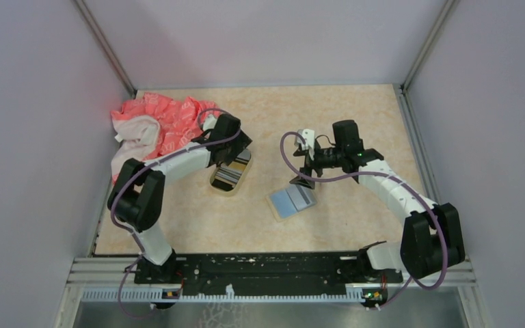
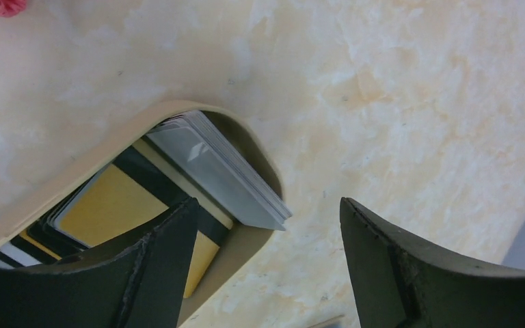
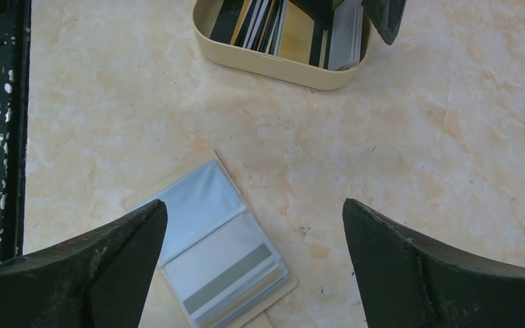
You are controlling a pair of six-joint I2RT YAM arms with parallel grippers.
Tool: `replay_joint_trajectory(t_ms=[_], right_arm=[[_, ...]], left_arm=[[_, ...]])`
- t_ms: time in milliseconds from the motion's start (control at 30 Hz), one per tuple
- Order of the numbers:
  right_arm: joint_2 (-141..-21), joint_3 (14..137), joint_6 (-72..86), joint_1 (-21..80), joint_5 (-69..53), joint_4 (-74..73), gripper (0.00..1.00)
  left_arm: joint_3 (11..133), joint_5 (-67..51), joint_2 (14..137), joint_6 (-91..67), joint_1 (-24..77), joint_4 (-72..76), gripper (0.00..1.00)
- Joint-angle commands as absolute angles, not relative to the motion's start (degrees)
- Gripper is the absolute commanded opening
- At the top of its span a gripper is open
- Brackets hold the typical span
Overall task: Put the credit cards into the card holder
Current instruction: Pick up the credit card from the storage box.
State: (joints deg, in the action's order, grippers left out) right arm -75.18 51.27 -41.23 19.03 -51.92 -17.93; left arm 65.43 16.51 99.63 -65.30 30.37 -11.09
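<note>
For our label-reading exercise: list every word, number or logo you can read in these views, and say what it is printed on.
None can be read.
Red-and-white crumpled cloth: pale marks in the print, too blurred to read.
Pale grey plastic cards in the shallow gold-olive tin: no print shows.
Loose stack of pale blue and grey-striped cards: no print shows.

Both arms same build: left arm (image 1: 178,162) and right arm (image 1: 389,184) have white link shells and chunky black joint housings. Purple cable (image 1: 117,198) runs along each, with a loose loop near the wrist. Green LED (image 1: 359,154) lit on the right wrist, white module (image 1: 307,137) beside it. Left gripper (image 2: 270,205) and right gripper (image 3: 254,205): matte black wedge fingers (image 3: 437,273), edges scuffed. Black base plate (image 1: 266,265), paint chipped white.
</note>
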Motion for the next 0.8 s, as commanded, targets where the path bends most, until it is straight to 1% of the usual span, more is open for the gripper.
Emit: replay_joint_trajectory(t_ms=[0,67,133,233,300,367,433,500,533,633,700,733,767], right_arm=[[-76.1,51.3,-39.4,19.3,-53.5,-15.5,0.98],[-76.8,51.6,-37.6,19.3,-53.8,-14.7,0.98],[-77.9,52.2,-35.9,19.3,-54.5,-14.5,0.98],[-79.5,53.4,-35.4,19.4,-55.4,-15.7,0.98],[-79.6,53.3,-35.1,19.3,-55.7,-15.5,0.98],[-79.6,53.1,-34.8,19.3,-55.8,-15.2,0.98],[-79.5,53.0,-34.7,19.4,-55.8,-15.2,0.98],[-79.4,52.9,-34.6,19.4,-55.8,-15.2,0.98],[-79.4,52.8,-34.6,19.4,-55.8,-15.2,0.98],[-79.3,52.8,-34.8,19.3,-55.6,-15.4,0.98],[-78.9,52.6,-34.8,19.4,-55.7,-15.3,0.98],[-78.7,52.5,-34.8,19.4,-55.9,-15.3,0.98],[-78.5,52.4,-34.8,19.3,-56.0,-15.2,0.98]], left_arm=[[67.3,18.9,100.4,-64.5,30.0,-18.7,0.81],[65.8,19.4,97.4,-60.7,30.0,-17.3,0.83],[63.0,18.1,93.1,-52.3,30.1,-14.0,0.85],[54.9,11.7,84.3,-36.8,30.0,-6.3,0.9],[47.3,12.1,77.4,-30.2,29.9,-1.1,0.92],[40.7,14.3,71.2,-24.4,28.9,5.3,0.91],[38.5,12.2,68.1,-19.1,26.2,6.2,0.84],[39.7,7.9,69.5,-13.7,23.3,4.4,0.69],[40.9,7.6,70.8,-11.6,22.9,3.2,0.64],[43.8,5.5,75.3,-5.7,22.8,2.0,0.57],[45.6,4.5,78.4,-3.8,21.6,0.9,0.43],[47.0,2.7,80.1,-3.1,20.4,0.3,0.38],[48.2,-0.6,81.9,-2.4,19.3,-1.6,0.37]])
